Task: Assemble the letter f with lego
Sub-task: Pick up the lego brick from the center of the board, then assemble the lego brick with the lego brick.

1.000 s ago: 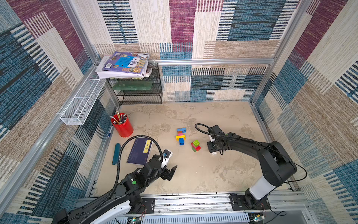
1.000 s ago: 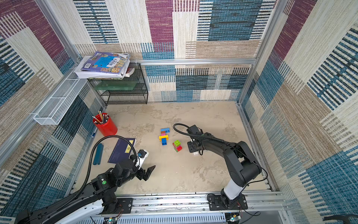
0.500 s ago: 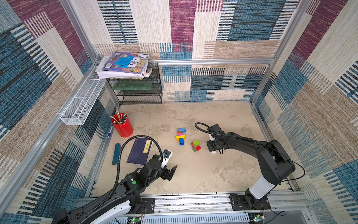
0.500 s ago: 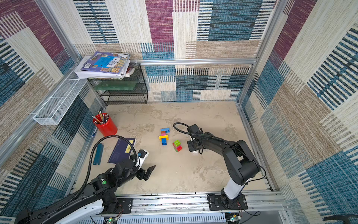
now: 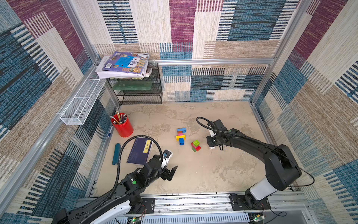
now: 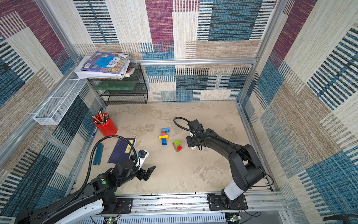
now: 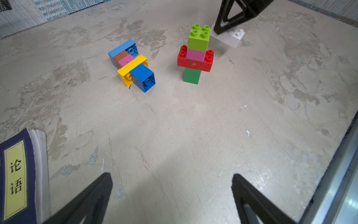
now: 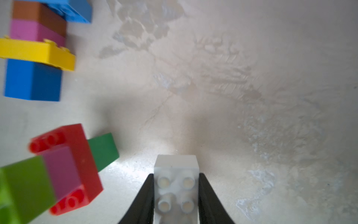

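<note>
The lego stands in two groups at mid-table. A joined row of blue, yellow, pink, brown and light blue bricks point(image 5: 181, 136) point(image 6: 164, 136) point(image 7: 131, 64) point(image 8: 36, 50) lies flat. To its right an upright stack of green, red, pink and lime bricks point(image 5: 195, 145) point(image 6: 177, 145) point(image 7: 195, 56) point(image 8: 64, 168) stands. My right gripper point(image 5: 212, 144) point(image 6: 193, 144) point(image 8: 176, 180) is shut on a white brick point(image 8: 176, 186) point(image 7: 230, 37) point(image 5: 212, 147), just right of the upright stack and a little tilted. My left gripper point(image 5: 170, 172) point(image 6: 148, 172) point(image 7: 172, 182) hangs open and empty near the front, well short of the bricks.
A red pencil cup point(image 5: 122, 127), a dark blue book point(image 5: 140, 151) and a teal case point(image 5: 116, 153) lie at the left. A black wire shelf point(image 5: 139, 91) with books fills the back left corner. A white wire basket point(image 5: 81, 102) hangs on the left wall.
My right gripper has risen slightly and moved a little toward the back and its jaws have narrowed onto the white brick. The left arm and both brick groups have not moved.
</note>
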Motion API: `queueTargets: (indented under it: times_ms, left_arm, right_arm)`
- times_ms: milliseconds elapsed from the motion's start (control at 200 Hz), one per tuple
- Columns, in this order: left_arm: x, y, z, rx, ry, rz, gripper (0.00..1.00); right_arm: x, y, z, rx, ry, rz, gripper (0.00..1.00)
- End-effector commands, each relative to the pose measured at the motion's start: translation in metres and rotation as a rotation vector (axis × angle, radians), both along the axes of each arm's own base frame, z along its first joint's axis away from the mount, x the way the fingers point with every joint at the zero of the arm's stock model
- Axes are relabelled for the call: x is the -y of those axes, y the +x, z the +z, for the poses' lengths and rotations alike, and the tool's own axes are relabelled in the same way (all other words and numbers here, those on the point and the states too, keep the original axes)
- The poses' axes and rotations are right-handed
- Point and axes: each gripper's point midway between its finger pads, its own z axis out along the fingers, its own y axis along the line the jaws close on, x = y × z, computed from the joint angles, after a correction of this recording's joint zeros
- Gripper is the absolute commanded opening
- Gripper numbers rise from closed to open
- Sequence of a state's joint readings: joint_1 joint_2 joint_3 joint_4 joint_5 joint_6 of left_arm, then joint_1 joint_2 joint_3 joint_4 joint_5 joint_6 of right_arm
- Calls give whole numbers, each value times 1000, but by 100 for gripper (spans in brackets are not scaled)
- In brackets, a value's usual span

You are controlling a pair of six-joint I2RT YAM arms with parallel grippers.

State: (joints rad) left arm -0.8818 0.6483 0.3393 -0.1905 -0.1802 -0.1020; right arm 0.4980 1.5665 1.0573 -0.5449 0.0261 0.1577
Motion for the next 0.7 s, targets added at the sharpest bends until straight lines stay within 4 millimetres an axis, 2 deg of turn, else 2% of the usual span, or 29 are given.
queueTargets:
  times_ms: [0,175,310,456,691]
  left_arm:
    - [3,2,7,16,-18,-2,99]
    - [2,2,8,18,-22,0,99]
    - [1,2,9,20,-22,3,99]
    - [1,2,9,22,-24,7,99]
    - [0,3,9,22,-23,11,99]
  right_arm:
    - [-13,-6,22,-3,17,64,32]
    - [-37,-9,59,26,4,148,32]
    - [-54,-14,75,27,-25,209,32]
    - [-67,-18,80,16,-72,258,32]
    - [-76,-20,66,-19,-135,302,31]
